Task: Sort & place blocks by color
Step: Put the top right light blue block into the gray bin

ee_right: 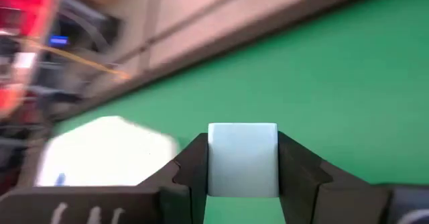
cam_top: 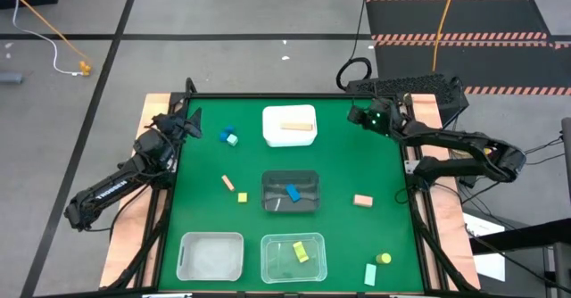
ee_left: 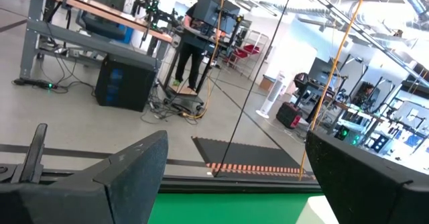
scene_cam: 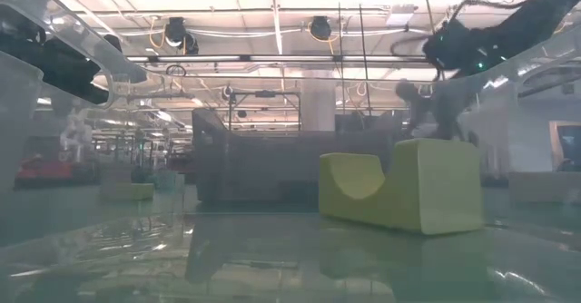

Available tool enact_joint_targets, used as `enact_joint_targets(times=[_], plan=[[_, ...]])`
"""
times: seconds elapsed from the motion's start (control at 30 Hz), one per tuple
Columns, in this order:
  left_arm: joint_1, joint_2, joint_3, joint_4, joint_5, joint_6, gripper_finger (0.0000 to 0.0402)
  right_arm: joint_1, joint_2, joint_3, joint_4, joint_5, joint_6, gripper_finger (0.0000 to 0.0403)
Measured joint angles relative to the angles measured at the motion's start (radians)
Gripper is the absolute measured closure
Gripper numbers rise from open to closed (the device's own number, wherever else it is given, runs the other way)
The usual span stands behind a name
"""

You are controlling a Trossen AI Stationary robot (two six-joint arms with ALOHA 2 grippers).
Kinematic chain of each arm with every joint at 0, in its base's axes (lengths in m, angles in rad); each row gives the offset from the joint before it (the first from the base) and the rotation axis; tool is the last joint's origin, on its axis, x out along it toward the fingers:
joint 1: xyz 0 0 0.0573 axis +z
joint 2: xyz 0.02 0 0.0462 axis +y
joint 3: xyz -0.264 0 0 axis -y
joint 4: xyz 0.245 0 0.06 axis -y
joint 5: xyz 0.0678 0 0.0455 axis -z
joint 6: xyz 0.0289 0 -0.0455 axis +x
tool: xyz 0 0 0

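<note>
Only the right wrist view shows the pale mint block (ee_right: 242, 159), a smooth cube pinched between the right gripper (ee_right: 242, 174)'s two dark fingers. From above, that gripper (cam_top: 370, 118) sits at the upper right of the green table (cam_top: 357, 244), block hidden. The left gripper (ee_left: 231, 184) waits at the upper left, fingers spread wide.

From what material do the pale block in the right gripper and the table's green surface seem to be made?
The pale mint cube-shaped block, clamped in the right gripper, looks like matte painted wood, though no grain shows. The green table surface looks like matte felt or a mat: uniform and without glare.
</note>
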Motion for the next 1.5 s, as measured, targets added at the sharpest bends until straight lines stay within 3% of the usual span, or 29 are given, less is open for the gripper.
enact_joint_targets(times=[0.27,0.53,0.7,0.83,0.93,1.07,1.27,1.4,1.5], plan=[[0.001,0.000,0.000,0.006,-0.018,-0.008,0.0050,0.179,-0.053,0.000,0.169,0.022,-0.002,0.0289],[-0.001,0.000,0.000,0.001,0.111,-0.394,0.0050,0.360,-0.055,0.000,0.270,0.104,-0.004,0.0289],[-0.001,0.000,0.000,-0.001,0.204,-0.450,0.0050,0.467,-0.055,0.000,0.343,0.152,-0.035,0.0289],[-0.001,0.000,0.000,0.000,0.211,-0.471,0.0050,0.539,-0.055,0.001,0.357,0.208,-0.036,0.0289],[-0.001,0.000,0.000,0.000,0.222,-0.587,0.0050,0.588,-0.055,0.001,0.357,0.234,-0.028,0.0289],[-0.001,0.000,0.000,0.003,0.318,-0.765,0.0050,0.658,-0.055,0.001,0.357,0.287,-0.028,0.0289],[-0.011,0.000,0.000,0.204,0.627,-0.872,0.0050,0.754,-0.055,0.001,0.365,0.358,-0.028,0.0289],[-0.046,0.000,0.000,0.358,0.662,-0.933,0.0050,0.810,-0.055,0.001,0.380,0.407,-0.029,0.0289],[-0.073,0.000,0.000,0.362,0.660,-0.969,0.0050,0.847,-0.055,0.001,0.432,0.442,-0.047,0.0289]])
